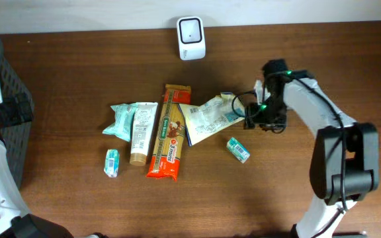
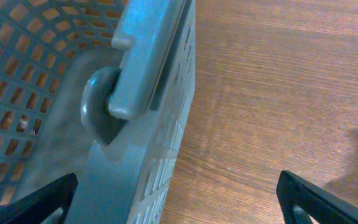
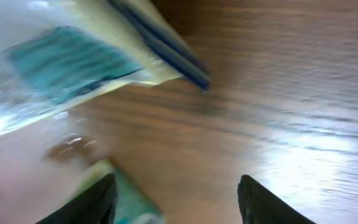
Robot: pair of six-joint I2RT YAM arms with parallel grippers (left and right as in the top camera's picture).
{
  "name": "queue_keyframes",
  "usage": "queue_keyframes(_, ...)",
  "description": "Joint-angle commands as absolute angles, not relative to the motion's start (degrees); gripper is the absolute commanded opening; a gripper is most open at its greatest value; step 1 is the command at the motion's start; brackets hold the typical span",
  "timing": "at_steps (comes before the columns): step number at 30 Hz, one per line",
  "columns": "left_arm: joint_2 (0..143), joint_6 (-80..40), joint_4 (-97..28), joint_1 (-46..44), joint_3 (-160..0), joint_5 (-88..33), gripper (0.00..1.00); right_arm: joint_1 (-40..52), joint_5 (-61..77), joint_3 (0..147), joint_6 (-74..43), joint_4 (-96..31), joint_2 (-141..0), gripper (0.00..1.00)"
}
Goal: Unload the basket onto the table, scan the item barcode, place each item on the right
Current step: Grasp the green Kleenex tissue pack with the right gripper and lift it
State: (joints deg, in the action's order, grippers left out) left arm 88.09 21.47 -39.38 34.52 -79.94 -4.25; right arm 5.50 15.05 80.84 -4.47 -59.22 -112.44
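The right gripper [image 1: 249, 118] sits at the right edge of the yellow-and-white bag [image 1: 209, 118], just right of centre in the overhead frame. Its 2 fingers stand apart with the end of the small teal-and-white pack showing between them. In the right wrist view the bag [image 3: 61, 68] fills the upper left, outside the jaws, so nothing is held. Judging by how close the gripper is, this small pack is probably the item to be scanned. The bag lies flat, with its left edge against the pasta packet [image 1: 167, 132].

The main risk is a weak pinch. The pack is small, so closing on a corner could catch only an edge. The pack might then slip out, or tilt so that the barcode faces away from the white barcode scanner [image 1: 191, 38] at top centre. A barcode shows on the upper face of the small pack, so that is the side to present.

A low approach could shove the bag further into the pasta packet.

The left gripper [image 2: 179, 199] is spread wide and empty beside the grey basket [image 2: 148, 124] at far left, well away.
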Motion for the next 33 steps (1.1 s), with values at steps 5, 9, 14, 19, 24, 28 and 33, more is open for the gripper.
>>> queue_keyframes(5, 88.4, 21.32, -39.53, 34.68, -80.4, -4.91, 0.99, 4.43, 24.8, 79.07, 4.56, -63.46, -111.26, 0.38)
queue_keyframes(9, 88.4, 21.32, -39.53, 34.68, -80.4, -4.91, 0.99, 4.47, 30.87, 75.68, 15.46, -63.48, -111.26, 0.41)
queue_keyframes(14, 88.4, 21.32, -39.51, 34.68, -80.4, -4.91, 0.99, 3.75, 19.94, 74.74, 7.05, -62.87, -111.26, 0.43)
queue_keyframes(19, 88.4, 21.32, -39.51, 34.68, -80.4, -4.91, 0.99, 4.25, 19.07, 70.89, 2.26, -62.89, -111.24, 0.47)
queue_keyframes(24, 88.4, 21.32, -39.51, 34.68, -80.4, -4.91, 0.99, 6.79, 25.28, 71.64, 1.58, -67.46, -108.2, 0.44)
queue_keyframes(28, 88.4, 21.32, -39.53, 34.68, -80.4, -4.91, 0.99, 11.84, 28.84, 71.64, 1.37, -67.48, -106.85, 0.44)
queue_keyframes(33, 88.4, 21.32, -39.51, 34.68, -80.4, -4.91, 0.99, 17.28, 29.04, 71.64, -3.53, -59.96, -106.87, 0.45)
